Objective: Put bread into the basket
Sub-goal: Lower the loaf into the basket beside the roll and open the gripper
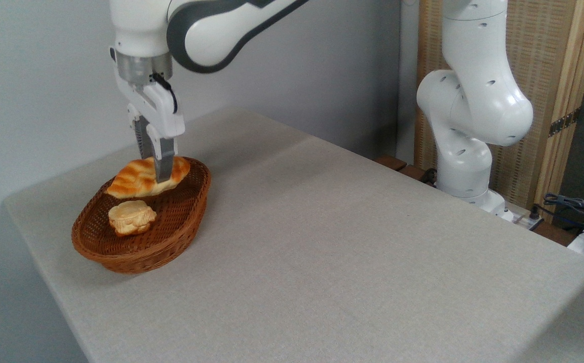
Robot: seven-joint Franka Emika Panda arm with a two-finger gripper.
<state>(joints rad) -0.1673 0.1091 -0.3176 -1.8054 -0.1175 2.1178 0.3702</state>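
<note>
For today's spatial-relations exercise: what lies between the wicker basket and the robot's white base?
In the camera view, only bare grey tabletop lies between the basket and the robot base. The bread and the small bun sit inside the basket, not in that stretch.

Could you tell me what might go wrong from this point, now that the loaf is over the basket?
The gripper is opening at the long golden-orange braided loaf, which lies toward the far rim of the oval reddish-brown wicker basket. Released carelessly, it might tip over that rim onto the grey table. It could also roll onto the small pale-yellow lumpy bun just below. Lifting off could drag the loaf along.
</note>
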